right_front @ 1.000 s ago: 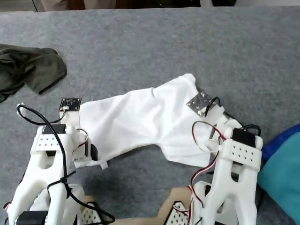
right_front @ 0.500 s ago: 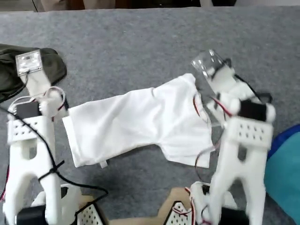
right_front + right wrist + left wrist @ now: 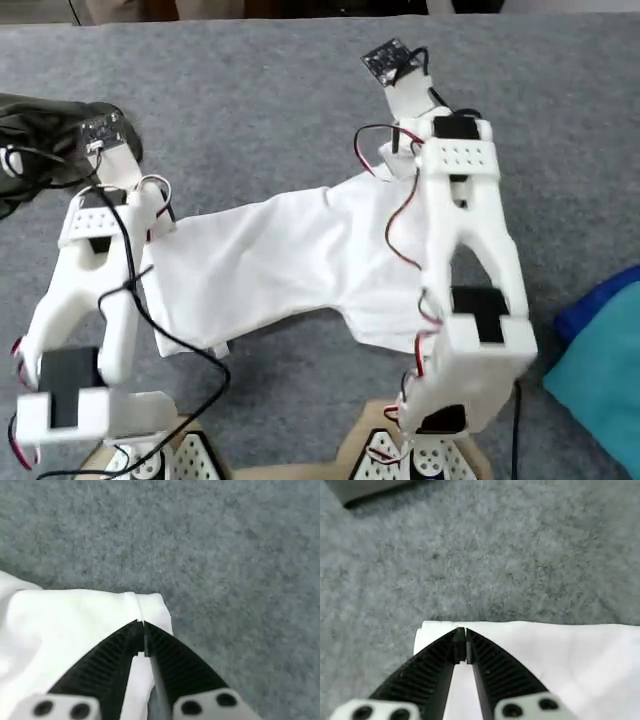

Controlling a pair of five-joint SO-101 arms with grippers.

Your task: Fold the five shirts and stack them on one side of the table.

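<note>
A white shirt (image 3: 290, 260) lies spread flat on the grey table cover, its long side running left to right. My left arm (image 3: 95, 250) stands at the shirt's far left corner. In the left wrist view the left gripper (image 3: 465, 647) is shut, its tips over the white shirt (image 3: 560, 660) just inside that corner. My right arm (image 3: 455, 210) stretches across the shirt's right part to its far right corner. The right gripper (image 3: 143, 641) is shut too, its tips over the hem of the white shirt (image 3: 65, 630). No cloth shows between either pair of fingers.
A dark olive garment (image 3: 45, 150) lies bunched at the far left, close to the left arm. A teal and blue garment (image 3: 600, 365) lies at the right edge. Bare grey cover (image 3: 250, 100) runs beyond the shirt.
Both arms rose from the shirt's near edge and swung over to its far corners. The shirt has kept its shape and place.
</note>
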